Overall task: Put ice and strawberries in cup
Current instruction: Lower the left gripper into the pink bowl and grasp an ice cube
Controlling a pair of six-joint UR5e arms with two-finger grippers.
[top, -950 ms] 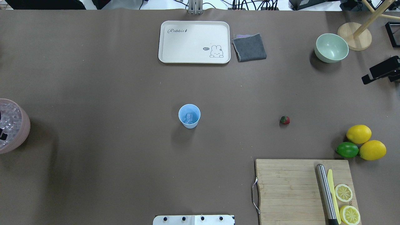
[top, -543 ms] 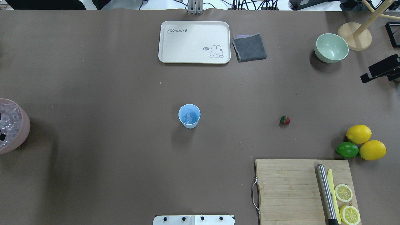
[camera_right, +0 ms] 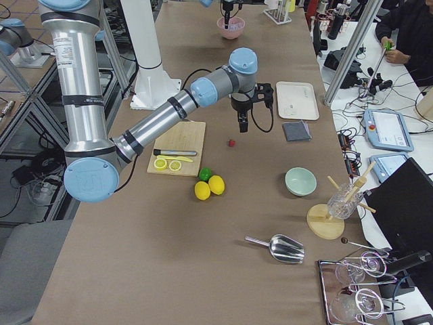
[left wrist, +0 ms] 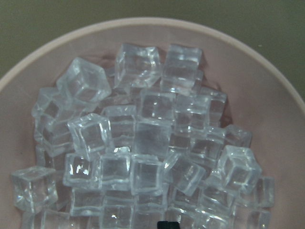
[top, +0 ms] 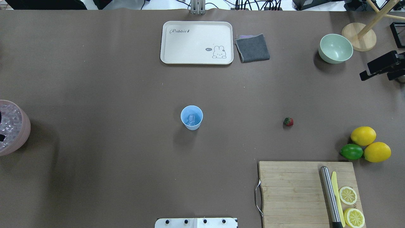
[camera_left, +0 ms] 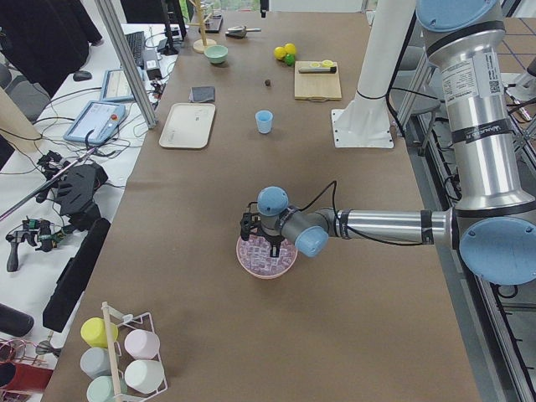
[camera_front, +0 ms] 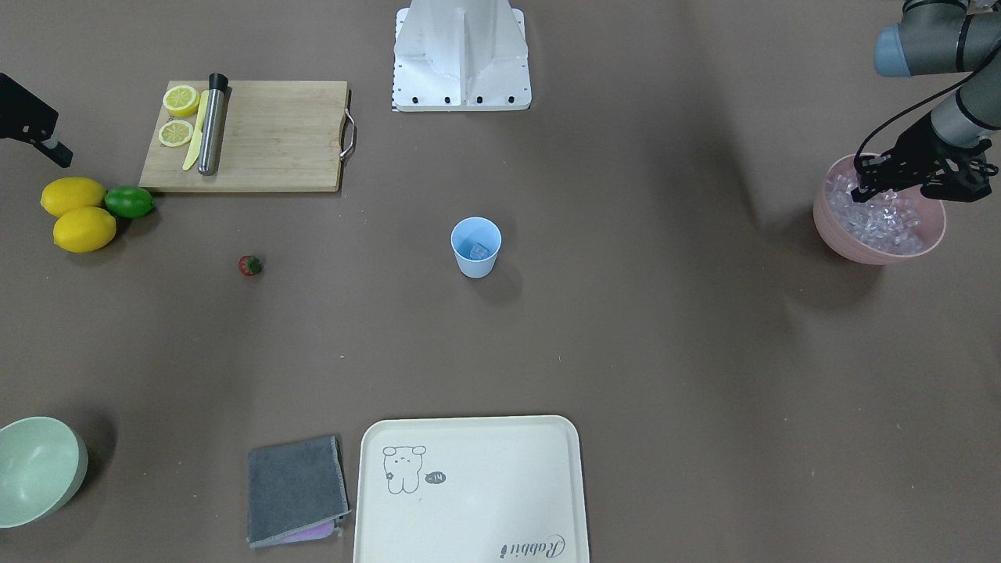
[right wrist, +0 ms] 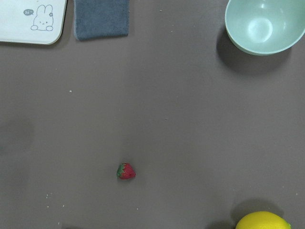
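Brown table (top: 95, 79): left gripper (camera_front: 915, 184) over ice (left wrist: 143, 143) heap, cup (top: 191, 117) well apart.

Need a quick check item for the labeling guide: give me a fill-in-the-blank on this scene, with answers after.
1. The only thing inside the cup is ____.
2. The left gripper hangs over the ____ bowl.
3. The strawberry is not in the cup; it lies on the ____.
4. Touching the two whole lemons is one green ____.

Missing words: ice; pink; table; lime.
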